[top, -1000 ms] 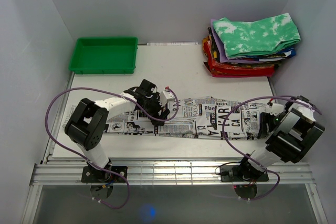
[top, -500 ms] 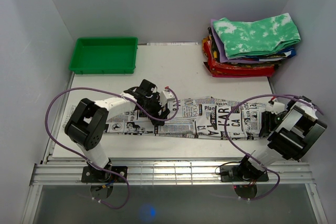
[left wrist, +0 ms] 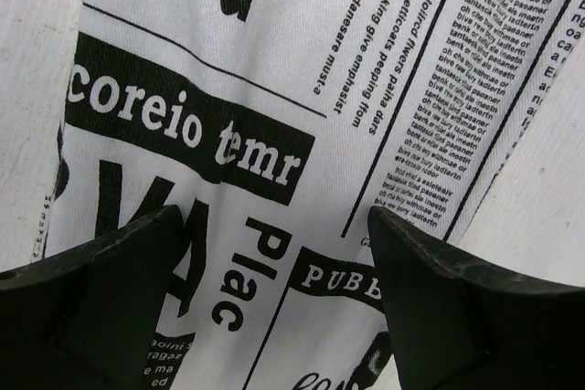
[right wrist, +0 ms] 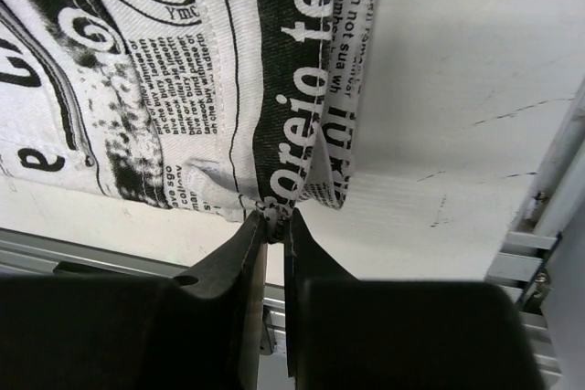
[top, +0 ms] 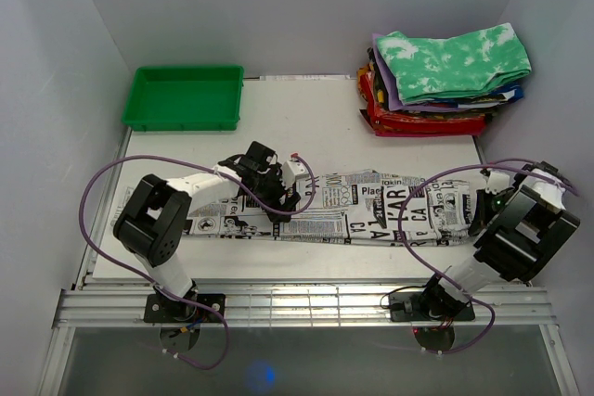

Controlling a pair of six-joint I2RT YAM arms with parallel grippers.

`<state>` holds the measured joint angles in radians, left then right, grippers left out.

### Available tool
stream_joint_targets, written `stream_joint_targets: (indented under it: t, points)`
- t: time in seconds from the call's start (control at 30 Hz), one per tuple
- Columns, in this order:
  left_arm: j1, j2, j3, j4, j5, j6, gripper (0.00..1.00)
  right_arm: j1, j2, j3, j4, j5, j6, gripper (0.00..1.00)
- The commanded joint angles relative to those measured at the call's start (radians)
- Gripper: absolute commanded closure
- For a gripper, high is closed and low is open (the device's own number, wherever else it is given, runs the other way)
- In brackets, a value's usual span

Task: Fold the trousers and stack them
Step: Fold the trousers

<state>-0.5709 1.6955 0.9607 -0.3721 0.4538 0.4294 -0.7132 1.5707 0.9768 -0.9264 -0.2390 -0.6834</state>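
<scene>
The newspaper-print trousers [top: 371, 206] lie stretched left to right along the table's front half. My left gripper [top: 278, 194] hovers over their left-middle part, jaws wide apart above the flat cloth [left wrist: 274, 134], holding nothing. My right gripper [top: 483, 210] is at the trousers' right end and is shut on the waistband edge [right wrist: 292, 162]; its fingertips [right wrist: 272, 226] pinch a bunched bit of the black-banded hem just above the table.
A green tray [top: 186, 97] stands at the back left. A stack of folded clothes [top: 445, 81], topped by a green-and-white tie-dye piece, sits at the back right. The table's metal front rail [right wrist: 548, 180] runs close beside the right gripper.
My right gripper closed on the trousers' right end and the arm shifted slightly toward the back. The left arm stayed still.
</scene>
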Motion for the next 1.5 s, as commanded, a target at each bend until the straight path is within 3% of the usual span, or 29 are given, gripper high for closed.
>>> stream_joint_targets:
  t: [0.0, 0.27, 0.47, 0.53, 0.57, 0.6, 0.67, 0.77, 0.9, 1.03, 1.2, 1.27, 1.37, 1.47]
  points:
    - [0.002, 0.021, -0.059, -0.053, -0.015, -0.001, 0.06, -0.006, -0.043, 0.072, -0.029, 0.013, -0.045, 0.92]
    - [0.002, 0.043, -0.085, -0.064, -0.029, 0.017, 0.08, -0.006, -0.067, 0.037, -0.025, 0.144, -0.134, 0.92]
    - [0.003, 0.044, -0.089, -0.067, -0.029, 0.016, 0.08, -0.005, -0.058, -0.079, 0.035, 0.224, -0.169, 0.92]
    - [0.005, 0.032, -0.085, -0.073, -0.02, 0.016, 0.07, -0.005, -0.022, -0.084, 0.046, 0.227, -0.162, 0.7]
    - [0.005, 0.023, -0.082, -0.082, -0.014, 0.019, 0.07, -0.005, -0.014, -0.073, 0.049, 0.222, -0.15, 0.49]
    - [0.003, 0.009, -0.07, -0.09, -0.001, 0.02, 0.05, -0.005, -0.014, -0.061, 0.046, 0.213, -0.143, 0.45]
    - [0.005, -0.043, -0.045, -0.126, 0.054, 0.022, 0.04, 0.0, -0.014, 0.006, 0.023, 0.166, -0.134, 0.39]
    - [0.003, -0.114, 0.059, -0.206, 0.143, 0.014, 0.02, 0.017, -0.017, 0.144, -0.07, 0.048, -0.13, 0.39]
    - [0.003, -0.148, 0.199, -0.232, 0.161, -0.027, 0.02, 0.089, -0.037, 0.285, -0.175, -0.143, -0.136, 0.39]
    - [0.005, -0.152, 0.279, -0.135, 0.109, -0.148, 0.02, 0.251, -0.067, 0.333, -0.114, -0.284, -0.073, 0.36]
    - [0.005, -0.29, 0.171, 0.148, -0.115, -0.332, 0.02, 0.572, -0.017, 0.408, 0.026, -0.278, 0.016, 0.35]
    - [0.011, -0.303, 0.185, 0.153, -0.164, -0.378, 0.02, 0.683, 0.038, 0.437, 0.09, -0.264, 0.047, 0.35]
    - [0.038, -0.281, 0.225, 0.09, -0.072, -0.359, 0.06, 0.82, 0.139, 0.509, 0.124, -0.227, 0.065, 0.42]
    - [0.045, -0.274, 0.233, 0.081, -0.086, -0.385, 0.09, 0.92, 0.238, 0.565, 0.136, -0.186, 0.059, 0.47]
